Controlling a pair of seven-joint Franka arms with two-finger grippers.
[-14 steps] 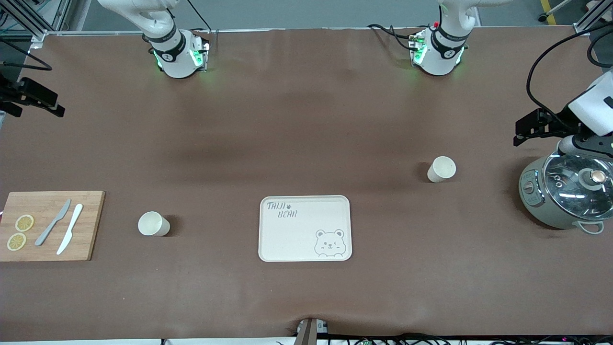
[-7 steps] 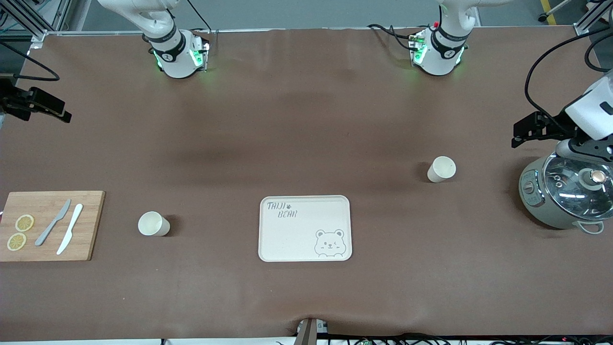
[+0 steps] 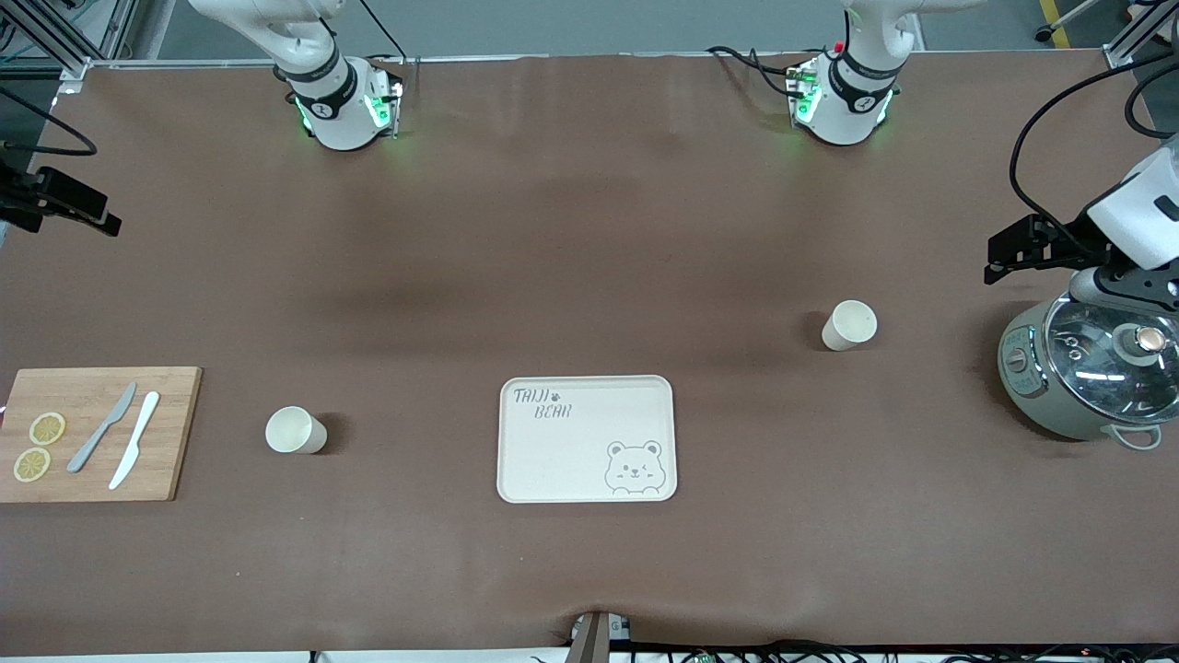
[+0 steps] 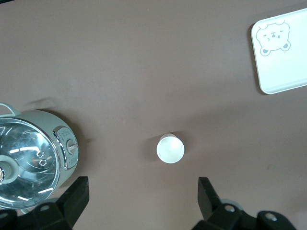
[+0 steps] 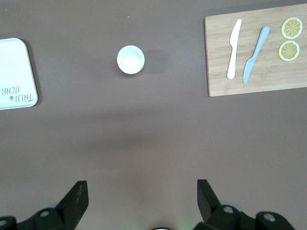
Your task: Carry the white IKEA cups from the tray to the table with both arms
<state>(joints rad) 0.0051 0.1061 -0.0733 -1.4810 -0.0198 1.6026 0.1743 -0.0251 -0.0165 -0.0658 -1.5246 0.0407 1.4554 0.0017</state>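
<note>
Tray reads "TAIJI BEAR"; left gripper and right gripper gape empty.

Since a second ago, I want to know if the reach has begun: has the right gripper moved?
Yes. The right gripper first moved toward the cutting board, then drew back partway, ending slightly nearer to it than a second ago.

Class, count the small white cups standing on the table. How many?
2: one cup between the cutting board and bear tray; another cup between the tray and the cooker. None appear hidden.
</note>
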